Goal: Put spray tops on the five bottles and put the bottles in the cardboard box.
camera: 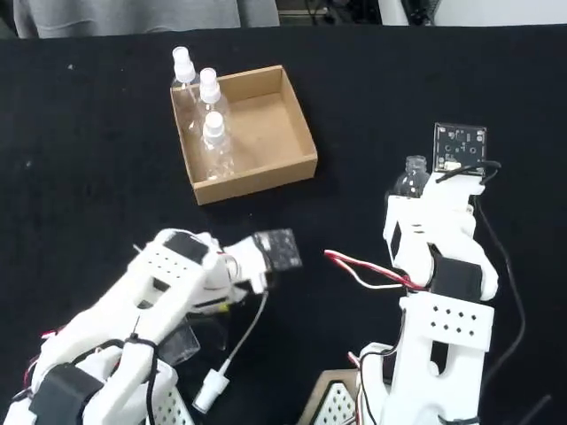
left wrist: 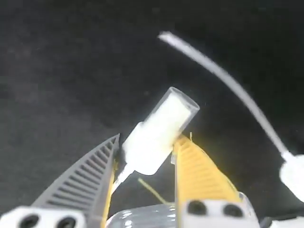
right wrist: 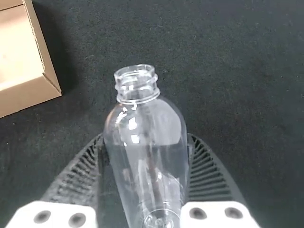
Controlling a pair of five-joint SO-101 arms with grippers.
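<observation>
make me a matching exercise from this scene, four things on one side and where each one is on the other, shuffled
Things:
1. open bottle
2. capped bottles
3. spray top
4. cardboard box

Places:
A. inside the cardboard box
B. between the fingers of the left tool
C. standing on the table, across from the left arm
D. between the fingers of the right tool

Pairs: 1-D, 2-A, 3-B, 4-C

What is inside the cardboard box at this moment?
Three clear bottles with white spray tops sit along one side of the cardboard box; plain floor beside them. Their bases overlap, so their footing is hidden.
</observation>
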